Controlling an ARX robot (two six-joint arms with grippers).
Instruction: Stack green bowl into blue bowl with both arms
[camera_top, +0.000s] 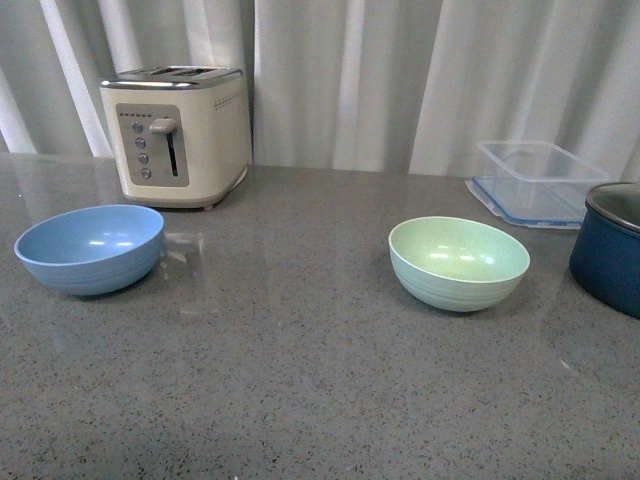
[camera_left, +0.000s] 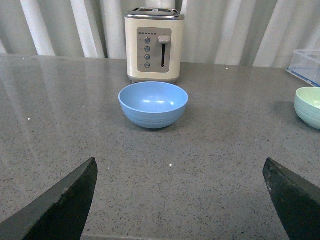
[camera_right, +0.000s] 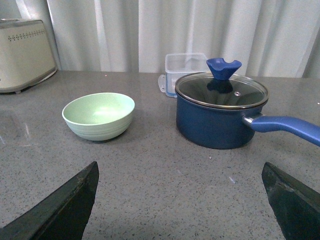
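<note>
The light blue bowl (camera_top: 90, 247) sits empty on the grey counter at the left, in front of the toaster. The pale green bowl (camera_top: 458, 262) sits empty right of centre. No arm shows in the front view. In the left wrist view the blue bowl (camera_left: 153, 104) lies well ahead of my open left gripper (camera_left: 180, 170), and the green bowl (camera_left: 309, 106) shows at the frame edge. In the right wrist view the green bowl (camera_right: 98, 115) lies ahead of my open right gripper (camera_right: 180, 172), off to one side. Nothing is between either pair of fingers.
A cream toaster (camera_top: 178, 133) stands behind the blue bowl. A clear plastic container (camera_top: 538, 182) sits at the back right. A dark blue pot (camera_right: 221, 110) with glass lid and long handle (camera_right: 285, 127) stands beside the green bowl, at the counter's right (camera_top: 610, 245).
</note>
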